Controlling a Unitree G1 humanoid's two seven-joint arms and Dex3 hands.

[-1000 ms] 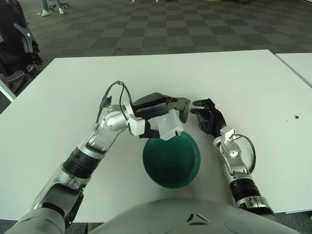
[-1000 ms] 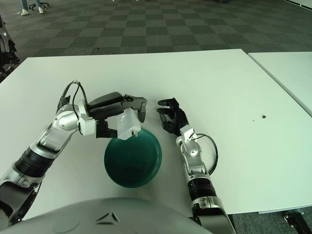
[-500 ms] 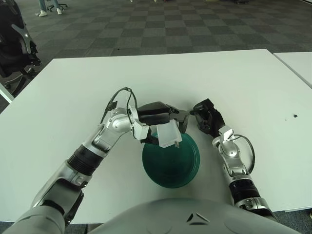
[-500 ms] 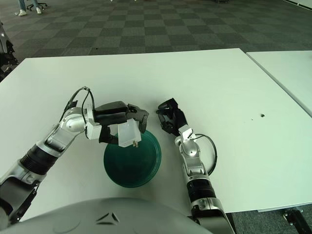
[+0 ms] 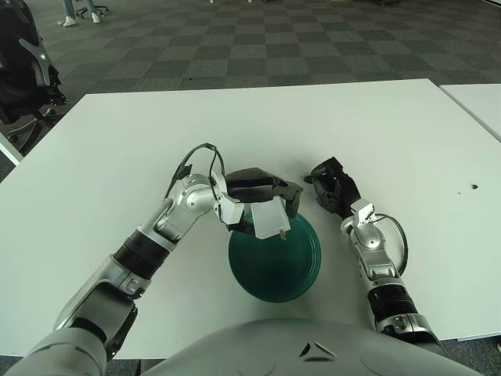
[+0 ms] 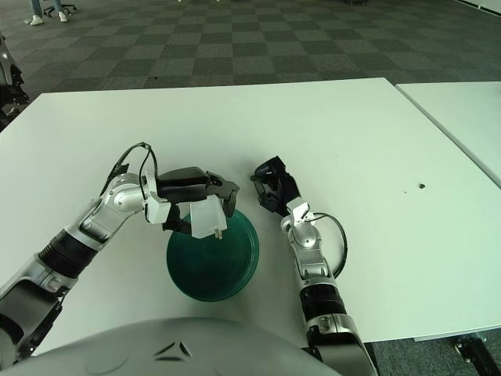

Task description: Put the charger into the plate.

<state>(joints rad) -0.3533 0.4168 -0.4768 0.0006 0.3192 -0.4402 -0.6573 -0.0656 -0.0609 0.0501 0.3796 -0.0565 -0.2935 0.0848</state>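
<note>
Pointing prongs-down over plate (image 5: 301,270): charger (image 5: 270,218)

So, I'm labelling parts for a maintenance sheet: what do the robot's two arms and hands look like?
Both arms are silver-grey metal segments with black ribbed bands at the joints. The left hand has dark grey fingers on a white wrist block, and a thin black cable loops above its forearm. The right hand is black, on a white wrist with a black cable looping beside it.
</note>
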